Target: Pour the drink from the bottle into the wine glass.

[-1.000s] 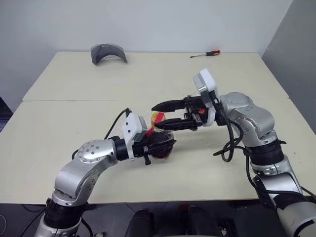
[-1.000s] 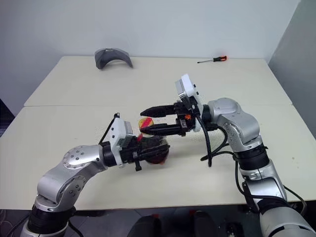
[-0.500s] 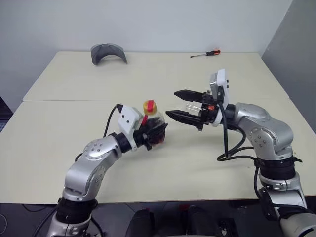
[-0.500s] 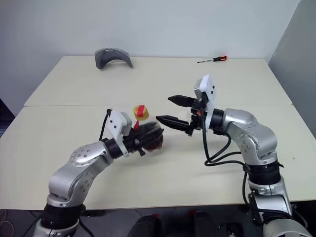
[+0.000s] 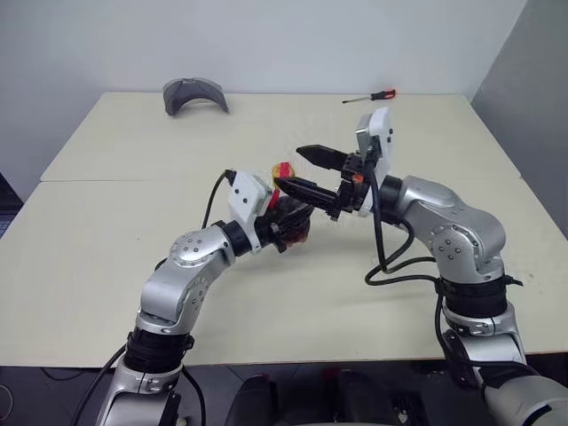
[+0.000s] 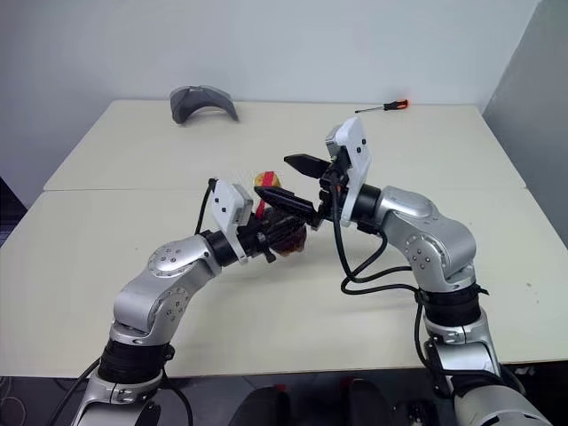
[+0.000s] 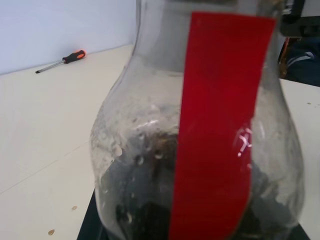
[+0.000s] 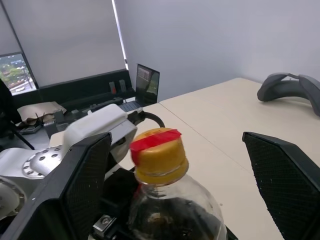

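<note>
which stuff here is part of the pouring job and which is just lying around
Part of the job:
- bottle with its yellow cap on, held in the left gripper
- dark drink inside it
- right gripper, open around the cap

Lying about:
- screwdriver
- grey curved piece

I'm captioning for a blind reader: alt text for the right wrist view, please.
A clear bottle with a yellow cap stands between the right tool's two open black fingers. Behind it are the left arm, a cream table and a grey curved object.

bottle (image 5: 286, 213) lifted upright, right fingers (image 5: 306, 188) spread
</note>
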Robot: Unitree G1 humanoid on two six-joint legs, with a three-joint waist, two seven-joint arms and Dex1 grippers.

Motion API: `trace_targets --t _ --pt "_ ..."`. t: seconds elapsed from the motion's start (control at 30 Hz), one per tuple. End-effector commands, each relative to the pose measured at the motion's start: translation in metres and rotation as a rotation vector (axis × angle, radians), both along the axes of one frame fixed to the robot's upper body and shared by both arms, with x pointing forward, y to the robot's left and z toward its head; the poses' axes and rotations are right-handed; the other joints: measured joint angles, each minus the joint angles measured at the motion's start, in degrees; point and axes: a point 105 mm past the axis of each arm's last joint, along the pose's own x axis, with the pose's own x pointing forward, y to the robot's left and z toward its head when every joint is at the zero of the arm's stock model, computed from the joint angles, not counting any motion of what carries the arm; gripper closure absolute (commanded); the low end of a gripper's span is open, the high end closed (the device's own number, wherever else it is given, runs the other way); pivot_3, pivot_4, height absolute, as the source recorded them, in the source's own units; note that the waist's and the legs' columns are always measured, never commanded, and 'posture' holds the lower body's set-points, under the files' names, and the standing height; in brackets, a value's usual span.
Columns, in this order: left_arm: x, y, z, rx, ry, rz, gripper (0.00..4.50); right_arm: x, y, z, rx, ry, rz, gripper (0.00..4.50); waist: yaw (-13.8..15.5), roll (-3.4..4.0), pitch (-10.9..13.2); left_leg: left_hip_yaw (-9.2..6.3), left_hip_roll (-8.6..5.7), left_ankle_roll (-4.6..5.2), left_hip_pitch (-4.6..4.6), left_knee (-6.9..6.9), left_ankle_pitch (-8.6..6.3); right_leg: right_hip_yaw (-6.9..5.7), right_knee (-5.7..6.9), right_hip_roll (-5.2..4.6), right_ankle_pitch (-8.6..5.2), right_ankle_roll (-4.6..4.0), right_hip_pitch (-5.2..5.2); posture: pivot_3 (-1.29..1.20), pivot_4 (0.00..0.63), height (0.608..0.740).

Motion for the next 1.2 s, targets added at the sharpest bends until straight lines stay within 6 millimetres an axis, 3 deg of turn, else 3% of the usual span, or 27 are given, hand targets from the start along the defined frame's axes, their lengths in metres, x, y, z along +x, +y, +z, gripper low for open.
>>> trace_targets --t 0.03,0.17,0.23,0.53,0.77,0.9,1.07,1.2 --pt "-0.004 -0.005 0.017 -0.011 -0.077 -0.032 2.85 -0.005 0.005 0.016 0.013 -0.075 0.020 0.04 -0.1 0.00 0.0 0.00 0.00 0.00 0.00 0.00 0.00 0.00 0.00 0.00 0.00 0.00 -0.01 0.00 0.150 0.740" --pt "-0.004 -0.005 0.018 -0.014 -0.078 -0.028 2.85 -0.004 0.007 0.016 0.016 -0.075 0.030 0.04 -0.3 0.00 0.0 0.01 0.00 0.00 -0.01 0.01 0.00 0.00 0.00 0.00 0.00 0.00 -0.01 0.00 0.150 0.740" --pt "-0.005 -0.005 0.016 -0.014 -0.073 -0.031 2.85 -0.004 0.007 0.017 0.020 -0.074 0.037 0.40 -0.4 0.00 0.0 0.00 0.00 0.00 -0.01 0.00 0.00 0.00 0.00 0.00 0.00 0.00 -0.01 0.00 0.150 0.740" --pt "-0.003 -0.003 0.016 -0.008 -0.075 -0.021 2.85 -0.008 0.009 0.013 -0.003 -0.085 0.080 3.33 -0.4 0.00 0.0 -0.01 0.00 0.01 -0.01 0.00 -0.01 0.00 0.00 0.00 0.00 0.00 -0.01 0.00 0.150 0.740" --pt "-0.009 -0.007 0.019 -0.009 -0.074 -0.058 2.85 -0.009 0.009 0.015 -0.026 -0.116 0.121 3.33 -0.4 0.00 0.0 -0.01 0.00 0.01 -0.01 0.00 0.00 0.00 0.01 0.00 0.00 0.00 -0.01 0.00 0.150 0.740" --pt "-0.029 -0.010 0.020 0.009 -0.062 -0.175 2.85 -0.022 0.007 0.017 -0.054 -0.135 0.300 3.33 -0.4 0.01 0.0 -0.01 0.00 0.01 0.00 0.00 0.00 -0.01 -0.01 0.00 0.00 0.00 -0.01 0.00 0.150 0.740" --pt "-0.069 -0.015 0.016 0.049 -0.022 -0.358 2.85 -0.039 0.008 0.013 -0.117 -0.129 0.540 3.33 -0.5 0.03 0.0 -0.01 0.01 0.02 0.01 -0.03 -0.01 -0.01 -0.02 0.00 0.00 0.00 -0.01 0.00 0.150 0.740" --pt "-0.079 -0.013 0.019 0.051 -0.007 -0.390 2.85 -0.040 0.010 0.012 -0.152 -0.133 0.612 3.33 -0.5 0.05 0.0 -0.04 0.02 0.04 0.02 -0.02 -0.02 -0.02 0.00 0.00 0.00 0.00 -0.01 0.00 0.150 0.740"
